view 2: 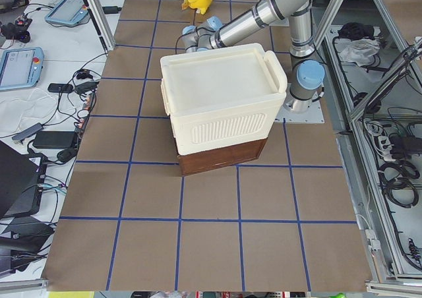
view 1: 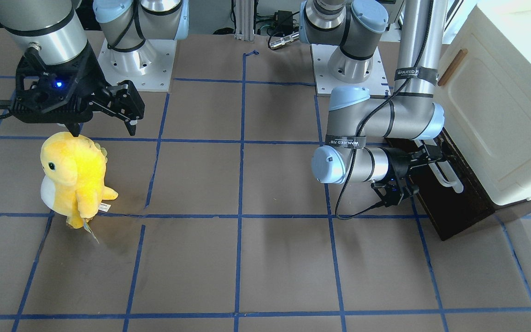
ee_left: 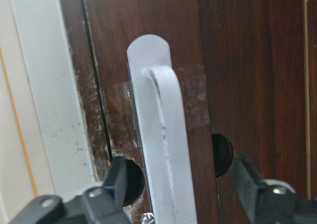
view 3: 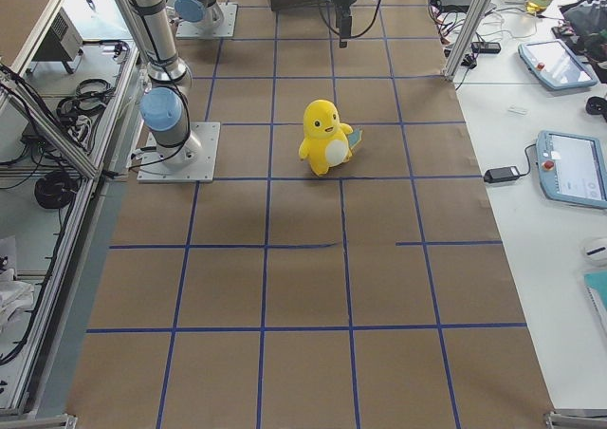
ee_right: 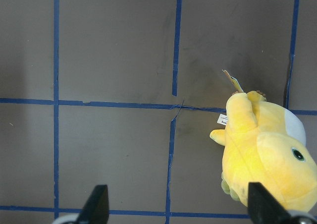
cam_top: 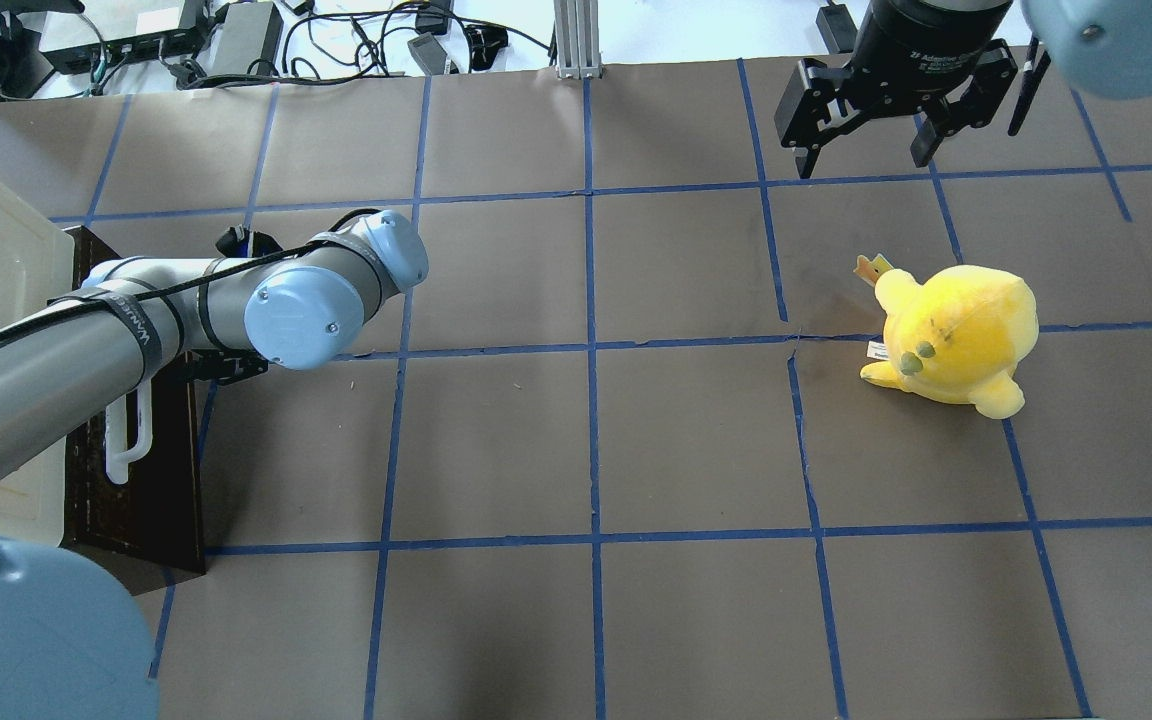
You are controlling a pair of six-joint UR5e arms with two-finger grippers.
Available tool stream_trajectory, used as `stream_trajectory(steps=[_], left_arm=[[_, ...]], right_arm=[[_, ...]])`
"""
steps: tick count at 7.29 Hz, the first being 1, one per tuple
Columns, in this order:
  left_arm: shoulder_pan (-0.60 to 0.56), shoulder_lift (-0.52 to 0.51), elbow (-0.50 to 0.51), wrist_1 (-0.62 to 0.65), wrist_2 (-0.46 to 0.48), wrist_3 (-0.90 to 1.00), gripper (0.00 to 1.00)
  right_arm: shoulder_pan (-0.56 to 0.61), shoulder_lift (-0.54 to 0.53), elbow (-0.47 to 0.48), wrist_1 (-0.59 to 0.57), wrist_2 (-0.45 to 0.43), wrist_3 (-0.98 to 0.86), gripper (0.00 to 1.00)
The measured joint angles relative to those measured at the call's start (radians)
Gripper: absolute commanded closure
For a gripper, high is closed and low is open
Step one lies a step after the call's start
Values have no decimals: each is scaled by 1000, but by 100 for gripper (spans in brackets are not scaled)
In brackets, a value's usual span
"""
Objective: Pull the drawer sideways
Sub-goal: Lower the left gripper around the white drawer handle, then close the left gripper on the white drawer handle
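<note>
The drawer [view 1: 463,203] has a dark brown wooden front at the foot of the cream cabinet [view 1: 500,115]. Its long white bar handle [view 1: 449,179] also shows in the left wrist view [ee_left: 161,149]. The front lies close against the cabinet, and none of the drawer's inside shows. My left gripper [view 1: 438,159] is at the end of the handle. In the left wrist view it [ee_left: 181,182] is open, with one finger on each side of the bar. My right gripper [cam_top: 864,160] is open and empty, above the table near the far edge.
A yellow plush toy [cam_top: 956,335] stands on the table under and just in front of my right gripper, and shows in the right wrist view [ee_right: 267,154]. The cabinet door carries a small wooden handle [view 1: 452,67]. Blue tape lines grid the brown table.
</note>
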Motion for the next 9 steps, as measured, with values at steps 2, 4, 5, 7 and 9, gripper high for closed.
stream_trajectory(steps=[2, 4, 5, 7, 9], left_arm=[[0, 0, -4, -1, -1, 0, 40], [1, 3, -14, -1, 1, 1, 40], [1, 5, -15, -2, 4, 3, 40], [2, 7, -14, -2, 6, 6, 41], [2, 7, -14, -2, 6, 6, 48]], right_arm=[[0, 0, 0, 0, 0, 0, 0], [0, 0, 0, 0, 0, 0, 0], [0, 0, 0, 0, 0, 0, 0], [0, 0, 0, 0, 0, 0, 0], [0, 0, 0, 0, 0, 0, 0]])
